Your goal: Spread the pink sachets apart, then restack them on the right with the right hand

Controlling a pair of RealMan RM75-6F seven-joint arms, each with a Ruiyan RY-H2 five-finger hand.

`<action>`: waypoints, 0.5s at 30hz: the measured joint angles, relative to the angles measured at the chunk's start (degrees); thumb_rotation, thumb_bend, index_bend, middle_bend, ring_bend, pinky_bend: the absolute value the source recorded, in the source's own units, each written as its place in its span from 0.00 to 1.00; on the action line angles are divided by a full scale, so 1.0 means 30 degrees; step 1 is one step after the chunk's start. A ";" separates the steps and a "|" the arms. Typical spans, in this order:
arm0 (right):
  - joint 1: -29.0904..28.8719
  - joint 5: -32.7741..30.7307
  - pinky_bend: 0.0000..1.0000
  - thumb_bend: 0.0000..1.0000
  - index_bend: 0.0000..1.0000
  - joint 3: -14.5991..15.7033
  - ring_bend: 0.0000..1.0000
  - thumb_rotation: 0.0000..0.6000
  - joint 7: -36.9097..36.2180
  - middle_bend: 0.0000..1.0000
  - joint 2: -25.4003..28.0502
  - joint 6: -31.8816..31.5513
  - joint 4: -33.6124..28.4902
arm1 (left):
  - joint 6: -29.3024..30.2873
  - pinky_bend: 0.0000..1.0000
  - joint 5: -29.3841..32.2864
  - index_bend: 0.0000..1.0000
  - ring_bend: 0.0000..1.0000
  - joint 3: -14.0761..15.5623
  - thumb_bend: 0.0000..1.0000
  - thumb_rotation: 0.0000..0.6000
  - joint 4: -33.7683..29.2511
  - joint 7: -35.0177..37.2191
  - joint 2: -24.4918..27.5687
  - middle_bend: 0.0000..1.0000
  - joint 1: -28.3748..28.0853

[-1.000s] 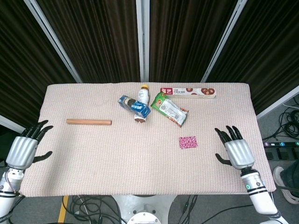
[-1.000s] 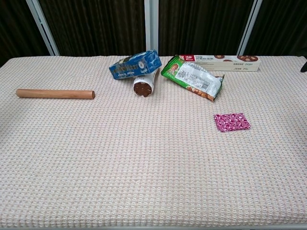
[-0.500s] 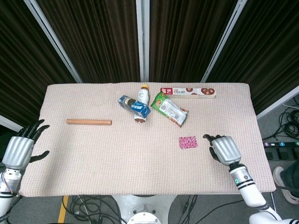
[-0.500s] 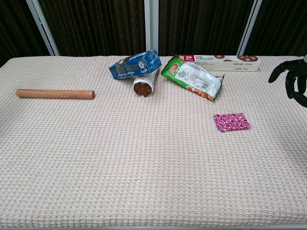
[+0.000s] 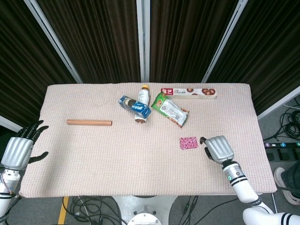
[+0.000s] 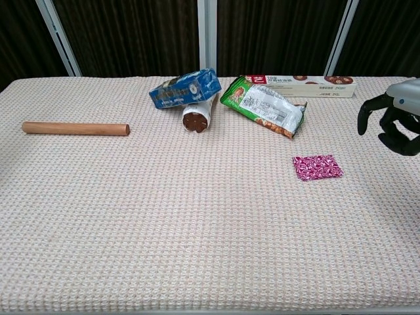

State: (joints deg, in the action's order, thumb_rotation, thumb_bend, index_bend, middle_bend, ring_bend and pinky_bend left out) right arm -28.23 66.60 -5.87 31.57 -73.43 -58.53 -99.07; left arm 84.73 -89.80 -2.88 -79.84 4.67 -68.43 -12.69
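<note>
Right hand [image 5: 218, 147] moved in from the table's right edge and hung just right of the pink sachets [image 5: 189, 142], fingers curled down, holding nothing. Left hand [image 5: 18, 151] idled off the left edge, fingers spread. Sachets sat stacked, right of centre. I figured: come down flat, fan them with fingertips, no pinching. Woven mat [image 5: 93, 154], dark curtains [image 5: 98, 37] behind.

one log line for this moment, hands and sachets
right robot hand: empty, beside pink sachets, apart | left robot hand: open, at table's left edge | sachets: stacked, untouched | step: spread not yet begun
</note>
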 measured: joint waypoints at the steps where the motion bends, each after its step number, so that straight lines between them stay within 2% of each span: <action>1: -0.0083 -0.0199 0.90 0.49 0.33 0.0012 0.96 1.00 0.0223 1.00 0.0013 0.0066 -0.0011 | -0.0011 0.29 -0.0001 0.25 0.19 0.0000 0.09 1.00 0.0007 -0.0003 -0.0009 0.22 -0.0004; 8: -0.1011 -0.2792 0.95 0.60 0.36 0.0101 1.00 1.00 0.2114 1.00 0.0191 0.0951 -0.0238 | -0.0051 0.29 -0.0001 0.25 0.19 0.0008 0.09 1.00 0.0059 -0.0010 -0.0038 0.22 -0.0006; 15: -0.2146 -0.4810 0.95 0.65 0.36 0.0332 1.00 1.00 0.3351 1.00 -0.0382 0.1288 -0.0155 | -0.0129 0.29 0.0021 0.25 0.19 0.0007 0.09 1.00 0.0120 0.0055 -0.0037 0.22 -0.0025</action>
State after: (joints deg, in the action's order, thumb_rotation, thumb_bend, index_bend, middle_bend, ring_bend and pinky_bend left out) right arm -34.67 52.17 -4.87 41.62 -74.58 -54.67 -99.53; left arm 84.35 -89.73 -2.86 -79.48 4.83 -68.54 -12.77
